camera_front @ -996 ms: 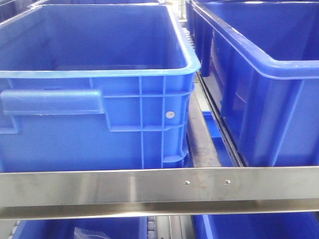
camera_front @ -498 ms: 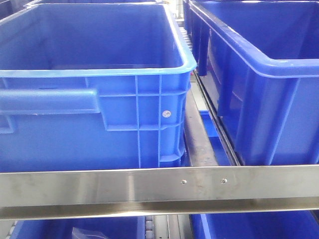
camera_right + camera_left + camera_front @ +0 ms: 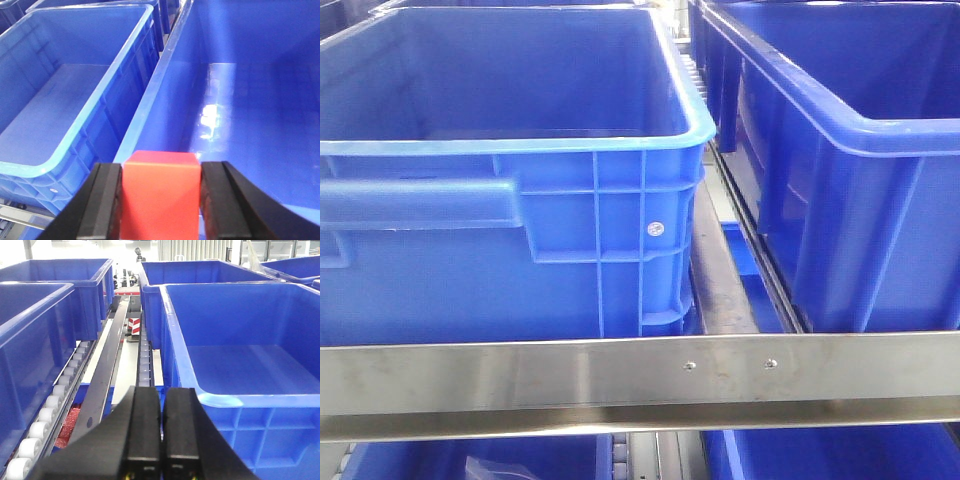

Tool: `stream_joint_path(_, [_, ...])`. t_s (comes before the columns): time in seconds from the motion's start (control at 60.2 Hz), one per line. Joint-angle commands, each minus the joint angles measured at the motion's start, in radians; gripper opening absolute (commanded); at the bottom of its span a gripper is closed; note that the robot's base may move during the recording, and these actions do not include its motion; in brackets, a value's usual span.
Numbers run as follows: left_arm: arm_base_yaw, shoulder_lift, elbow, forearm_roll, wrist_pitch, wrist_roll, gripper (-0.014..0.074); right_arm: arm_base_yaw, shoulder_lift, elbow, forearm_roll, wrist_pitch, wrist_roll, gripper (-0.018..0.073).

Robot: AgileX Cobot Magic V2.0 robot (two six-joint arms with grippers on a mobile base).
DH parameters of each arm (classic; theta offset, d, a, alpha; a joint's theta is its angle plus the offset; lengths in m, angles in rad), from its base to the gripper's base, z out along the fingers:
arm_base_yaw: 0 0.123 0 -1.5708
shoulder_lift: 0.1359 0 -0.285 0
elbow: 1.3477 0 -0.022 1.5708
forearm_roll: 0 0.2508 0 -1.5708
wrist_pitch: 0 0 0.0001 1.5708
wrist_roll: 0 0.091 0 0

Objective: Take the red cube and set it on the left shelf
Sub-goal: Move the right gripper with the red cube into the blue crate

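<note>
I hold the red cube (image 3: 161,192) clamped between the fingers of my right tool (image 3: 161,200) at the near rim of the right-hand blue crate, while my left tool (image 3: 161,430) is pressed closed on nothing.

Bright, even overhead light, slightly soft focus throughout.
A white glare patch lay on the crate floor (image 3: 212,117) in the right wrist view; the steel rail (image 3: 620,375) carried dull streaked reflections (background windows blown out), and both near grippers looked blurred.
</note>
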Motion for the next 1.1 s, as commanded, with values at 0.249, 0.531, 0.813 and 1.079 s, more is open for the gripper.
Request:
stream_joint_path(0.249, [0.000, -0.015, 0.025, 0.000, -0.083, 0.000, 0.0102, -0.006, 0.147, -0.077, -0.005, -0.219, -0.004, 0.0057])
stream_joint_path(0.531, [0.000, -0.015, 0.025, 0.000, -0.083, 0.000, 0.0102, -0.016, 0.496, -0.291, -0.006, -0.251, -0.004, 0.0057])
stream_joint_path(0.813, [0.000, -0.015, 0.025, 0.000, -0.083, 0.000, 0.0102, -0.178, 0.766, -0.540, -0.006, -0.201, -0.004, 0.0057])
stream_joint_path(1.079, [0.000, -0.015, 0.025, 0.000, -0.083, 0.000, 0.0102, -0.237, 0.899, -0.649, -0.006, -0.169, -0.004, 0.0057])
